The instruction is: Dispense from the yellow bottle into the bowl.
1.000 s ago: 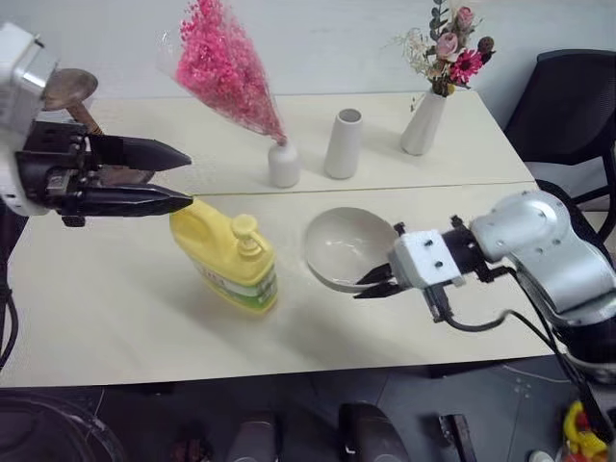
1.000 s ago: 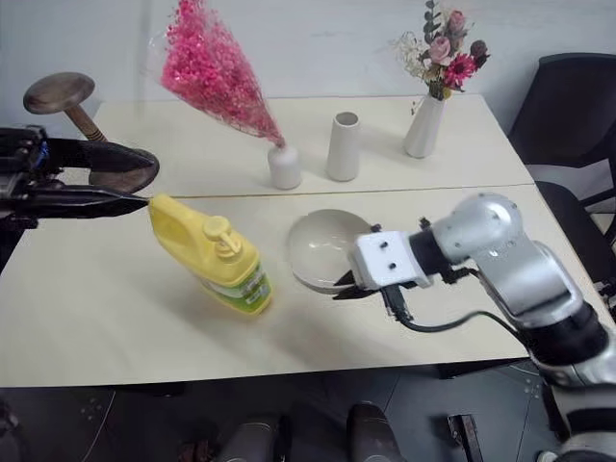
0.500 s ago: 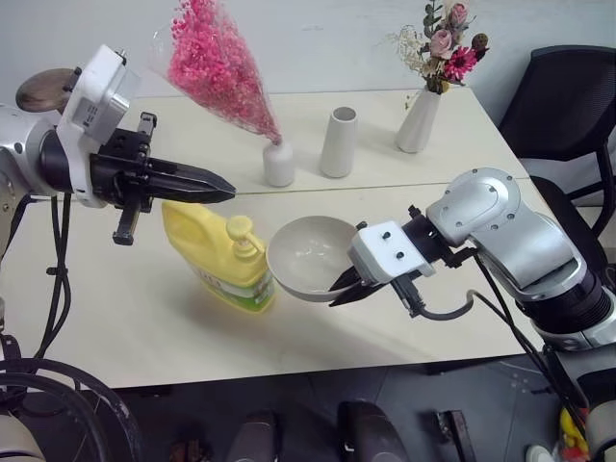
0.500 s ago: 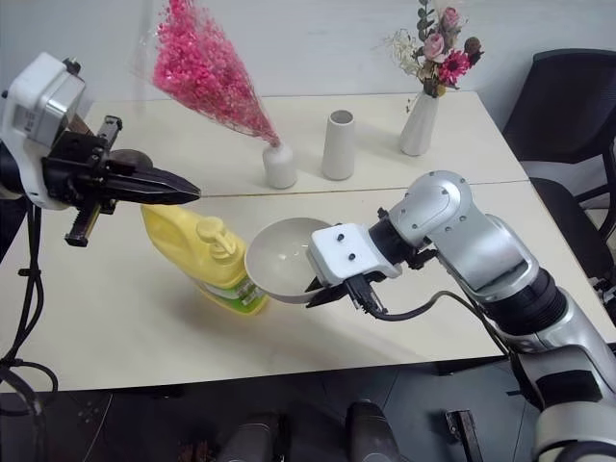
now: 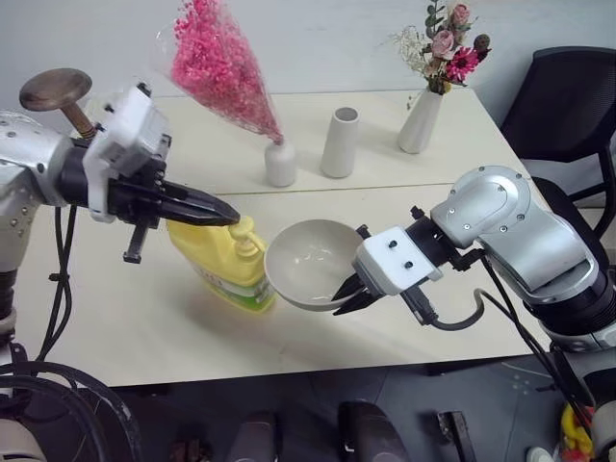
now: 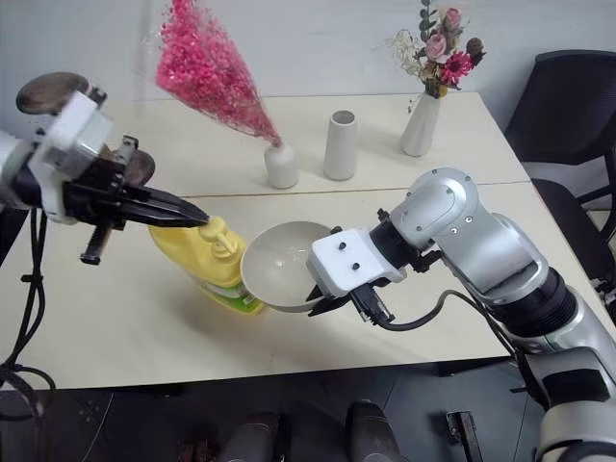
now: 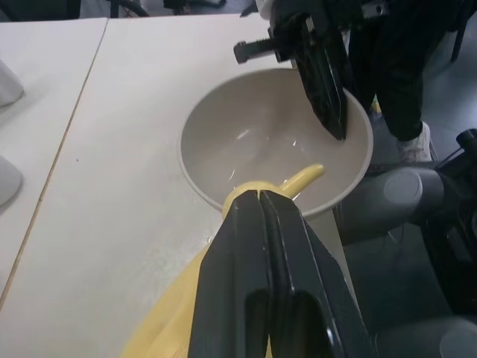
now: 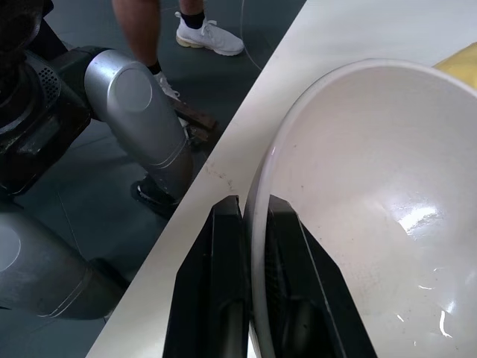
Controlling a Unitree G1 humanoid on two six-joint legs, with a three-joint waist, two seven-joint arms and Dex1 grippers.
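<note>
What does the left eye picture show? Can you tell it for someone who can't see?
The right gripper holds the bowl by its rim, tilted beside the yellow bottle. The left gripper, shut, sits just above the bottle's pump. Behind them on the pale table stand three white vases, two holding flowers.

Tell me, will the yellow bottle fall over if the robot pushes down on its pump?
Probably not. The yellow bottle looks wide and squat, standing on the table, so it likely stays put. It seems to lean a little, though, so a sideways shove from the left gripper, whose shut fingers sit above the pump, might tip it.
</note>
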